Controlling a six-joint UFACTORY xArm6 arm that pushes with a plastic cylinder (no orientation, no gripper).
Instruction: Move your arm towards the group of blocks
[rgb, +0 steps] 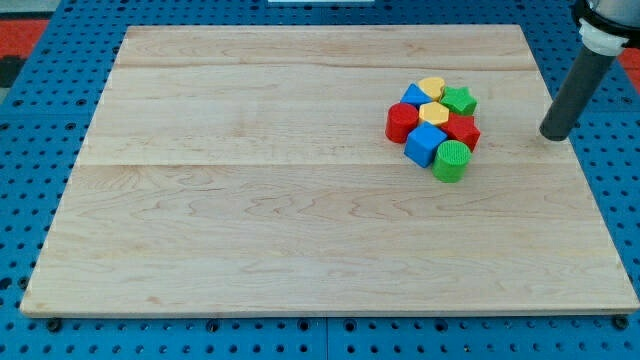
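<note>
My tip (553, 135) stands on the board (250, 230) at the view's right, apart from the blocks (433, 128) (tight cluster, upper right); no pincer fitted, so approach leftward seems likely.

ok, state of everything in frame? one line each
my tip: on board near the view's right edge, apart from cluster
red cylinder: cluster's left edge
green cylinder: cluster's bottom, upright
green star: cluster's top right
wooden board: flat
</note>
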